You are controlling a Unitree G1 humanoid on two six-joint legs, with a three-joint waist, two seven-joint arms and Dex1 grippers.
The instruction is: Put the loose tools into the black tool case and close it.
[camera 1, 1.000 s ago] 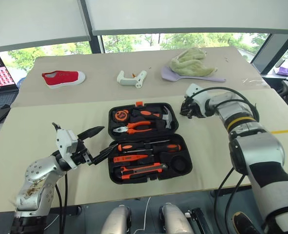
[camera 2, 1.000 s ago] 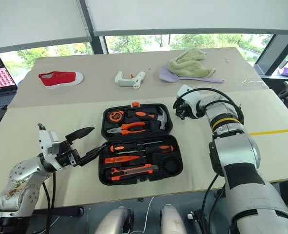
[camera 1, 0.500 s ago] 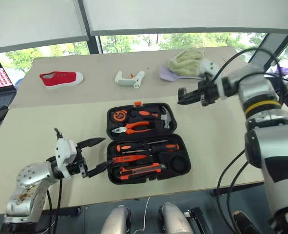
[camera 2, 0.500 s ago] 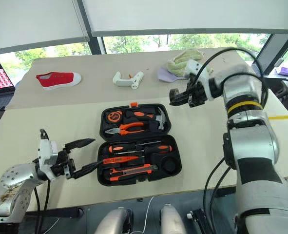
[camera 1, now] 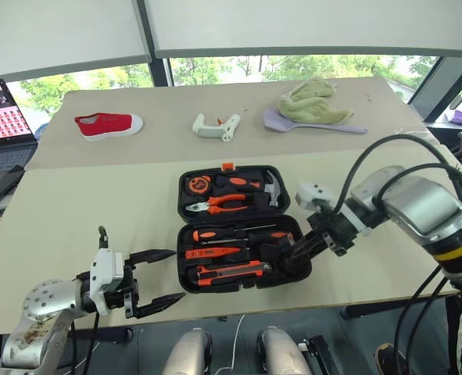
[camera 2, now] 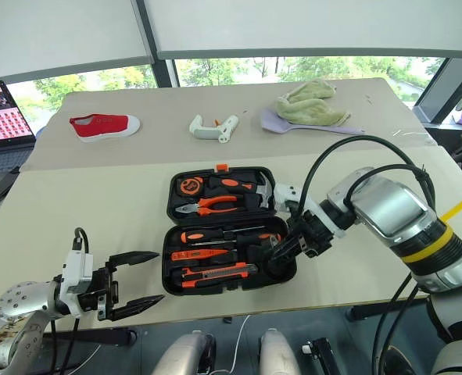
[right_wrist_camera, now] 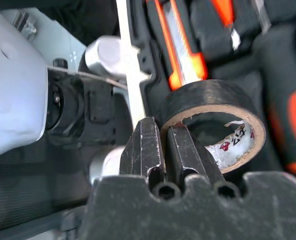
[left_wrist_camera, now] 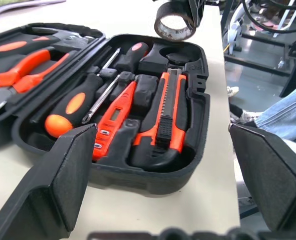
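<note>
Right wrist view has the right gripper point(right_wrist_camera: 168, 150) with jaws clenched on the wall of the small dark tape roll point(right_wrist_camera: 213, 120), held over the near right corner of the open black plastic tool case point(camera 1: 234, 223) on the beige table point(camera 1: 82, 203). The left gripper point(camera 1: 159, 275), jaws spread wide and empty, sits beside the case's near left corner.
</note>
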